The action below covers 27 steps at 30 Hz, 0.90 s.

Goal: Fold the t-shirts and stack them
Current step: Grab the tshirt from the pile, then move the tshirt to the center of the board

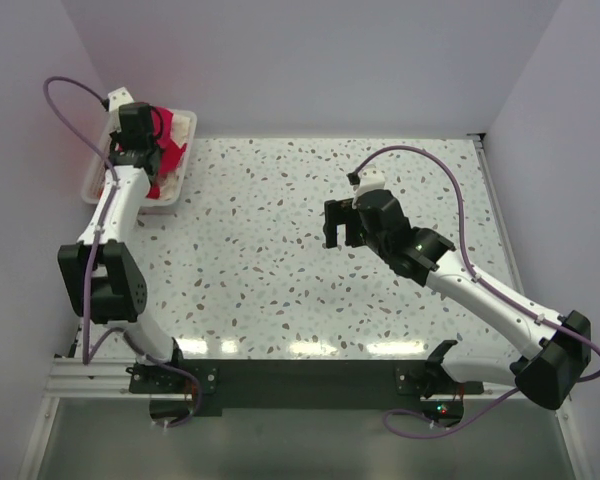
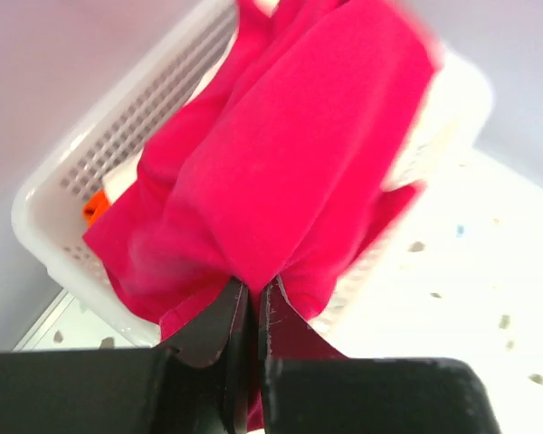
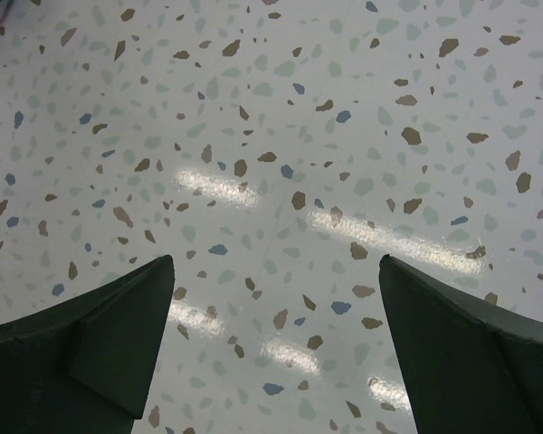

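Left fingers [image 2: 219, 327] clamped together on a pinch of the red t-shirt [image 2: 290, 163]. The shirt lies heaped in the white slotted tray [image 2: 118, 136] at the far-left corner of the speckled tabletop [image 1: 280, 260], one fold spilling over the rim. Right fingers [image 3: 109, 348] spread wide above the tabletop, holding nothing. Step in hand, I judge: drawing the first shirt out. Next move calls for a lift clear of the rim, then a carry to mid-tabletop. Count: one red shirt, one cream cloth under it, one scrap of orange fabric [image 2: 94, 208], one tray.
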Available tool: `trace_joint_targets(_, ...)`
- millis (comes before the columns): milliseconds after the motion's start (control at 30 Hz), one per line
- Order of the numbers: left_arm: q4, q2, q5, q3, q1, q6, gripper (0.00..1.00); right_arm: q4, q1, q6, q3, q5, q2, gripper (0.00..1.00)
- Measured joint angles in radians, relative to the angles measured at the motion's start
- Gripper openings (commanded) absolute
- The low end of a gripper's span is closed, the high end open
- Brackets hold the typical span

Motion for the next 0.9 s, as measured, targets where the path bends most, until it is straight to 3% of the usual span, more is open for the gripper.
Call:
trace_joint_targets(100, -0.014, -0.095, 0.043, 0.022, -0.038, 0.001, 0.00, 0.000, 0.000, 0.000, 0.000, 0.000, 0.000, 0.99)
trace_joint_targets(233, -0.042, -0.229, 0.091, 0.021, -0.183, 0.000, 0.00, 0.000, 0.000, -0.002, 0.000, 0.002, 0.000, 0.99)
trace_joint_targets(467, -0.048, -0.446, 0.209, -0.139, -0.419, -0.042, 0.00, 0.001, 0.000, -0.004, 0.000, 0.003, -0.001, 0.99)
trace_joint_targets(667, -0.020, -0.452, 0.298, -0.336, -0.549, -0.068, 0.00, 0.006, 0.000, -0.007, 0.000, 0.002, -0.001, 0.99)
trace_joint_targets(900, 0.014, -0.319, 0.409, -0.494, -0.681, -0.071, 0.00, 0.023, 0.000, -0.008, 0.000, -0.001, 0.024, 0.98)
